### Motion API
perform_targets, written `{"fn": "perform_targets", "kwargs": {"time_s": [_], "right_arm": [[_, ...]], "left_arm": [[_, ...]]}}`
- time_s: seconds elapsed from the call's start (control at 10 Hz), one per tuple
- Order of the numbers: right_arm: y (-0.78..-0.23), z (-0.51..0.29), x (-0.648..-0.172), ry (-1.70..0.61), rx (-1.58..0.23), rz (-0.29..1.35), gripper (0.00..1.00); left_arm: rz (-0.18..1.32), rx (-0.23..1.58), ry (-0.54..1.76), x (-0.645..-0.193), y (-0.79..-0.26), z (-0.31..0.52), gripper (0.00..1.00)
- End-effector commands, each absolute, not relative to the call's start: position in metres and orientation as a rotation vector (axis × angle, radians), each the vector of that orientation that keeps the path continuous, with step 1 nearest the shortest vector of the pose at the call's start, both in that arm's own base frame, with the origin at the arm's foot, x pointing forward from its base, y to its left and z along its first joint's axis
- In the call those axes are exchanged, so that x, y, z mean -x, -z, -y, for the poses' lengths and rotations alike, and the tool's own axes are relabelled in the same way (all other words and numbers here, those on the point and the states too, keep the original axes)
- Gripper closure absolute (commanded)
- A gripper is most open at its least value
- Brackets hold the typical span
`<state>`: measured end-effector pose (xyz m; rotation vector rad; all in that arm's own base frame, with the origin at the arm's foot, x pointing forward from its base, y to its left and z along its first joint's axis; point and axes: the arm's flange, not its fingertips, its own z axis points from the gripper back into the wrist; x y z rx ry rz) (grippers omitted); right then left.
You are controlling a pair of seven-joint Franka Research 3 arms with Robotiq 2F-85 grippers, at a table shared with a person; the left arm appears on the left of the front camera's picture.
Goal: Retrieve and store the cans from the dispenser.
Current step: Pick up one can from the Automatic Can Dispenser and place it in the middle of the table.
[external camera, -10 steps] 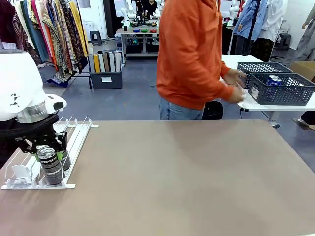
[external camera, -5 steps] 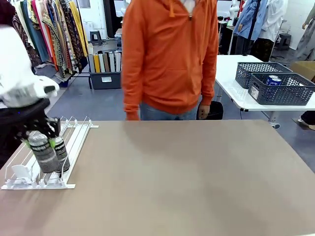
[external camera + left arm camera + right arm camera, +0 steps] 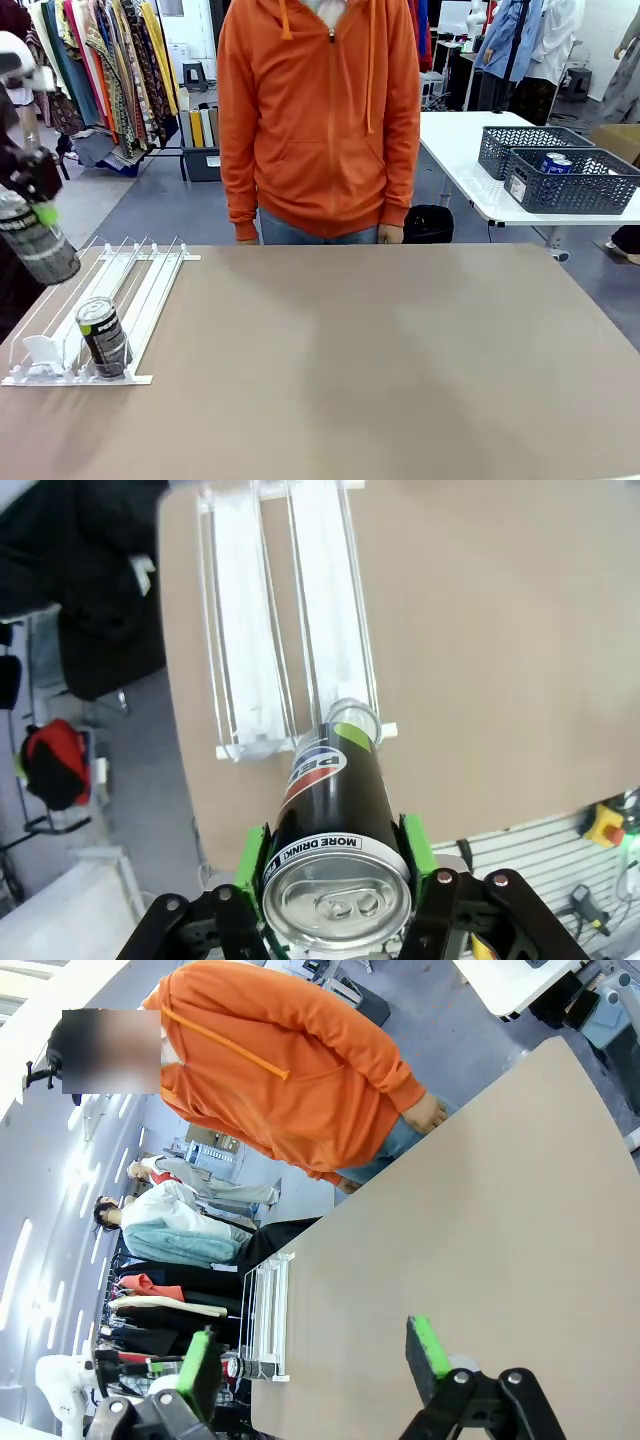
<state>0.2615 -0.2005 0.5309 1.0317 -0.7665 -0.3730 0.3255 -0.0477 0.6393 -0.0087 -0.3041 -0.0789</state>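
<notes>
A brown table [image 3: 400,360] runs across to a person [image 3: 320,120] in an orange hoodie, who now stands square at the far edge; a second ago they were turned toward the mesh baskets [image 3: 575,185] at the right, which hold blue cans [image 3: 555,162].

Half a second ago the left gripper [image 3: 30,215] was low over the rack [image 3: 150,290] at the lower left. It is now up in the upper left of the frame, clear of the rails, clamped on a dark can [image 3: 42,250]. That can hangs tilted, its long axis running from upper left down to lower right, bottom end lowest. In the left wrist view its silver top faces the camera between the green pads [image 3: 416,845], and its far end points at the rack's near end.

A second can [image 3: 103,338] stands upright in a lane at the rack's near end; the pale ring past the held can in the wrist view is probably its top.

The right gripper [image 3: 312,1355] hangs wide open above the table.
</notes>
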Motion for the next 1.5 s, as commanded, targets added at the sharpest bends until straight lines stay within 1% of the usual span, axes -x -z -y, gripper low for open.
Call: {"fn": "perform_targets", "kwargs": {"time_s": [0.0,0.2,0.3,0.6,0.7,0.8,1.0,1.2,1.3,1.4], "right_arm": [[-0.531,0.201,-0.265,0.356,-1.048,0.807,0.00],[-0.531,0.201,-0.265,0.356,-1.048,0.807,0.00],[-0.531,0.201,-0.265,0.356,-1.048,0.807,0.00],[-0.531,0.201,-0.265,0.356,-1.048,0.807,0.00],[-0.531,0.201,-0.265,0.356,-1.048,0.807,0.00],[-0.531,0.201,-0.265,0.356,-1.048,0.807,0.00],[-0.531,0.201,-0.265,0.356,-1.048,0.807,0.00],[-0.531,0.201,-0.265,0.356,-1.048,0.807,0.00],[-0.531,0.201,-0.265,0.356,-1.048,0.807,0.00],[-0.531,0.201,-0.265,0.356,-1.048,0.807,0.00]], "left_arm": [[0.365,0.110,0.084,-0.324,-0.648,0.034,1.00],[0.318,0.145,0.069,-0.336,-0.636,0.032,1.00],[0.343,0.072,0.060,-0.322,-0.652,0.034,1.00],[0.343,0.072,0.060,-0.322,-0.652,0.034,1.00],[0.323,0.091,0.056,-0.326,-0.644,0.035,1.00],[0.399,0.130,0.097,-0.322,-0.640,0.039,1.00],[0.446,0.155,0.215,-0.341,-0.650,0.096,1.00],[0.433,0.136,0.390,-0.373,-0.647,0.194,1.00],[0.400,0.101,0.449,-0.389,-0.636,0.244,1.00],[0.406,0.022,0.479,-0.403,-0.622,0.288,1.00]]}}
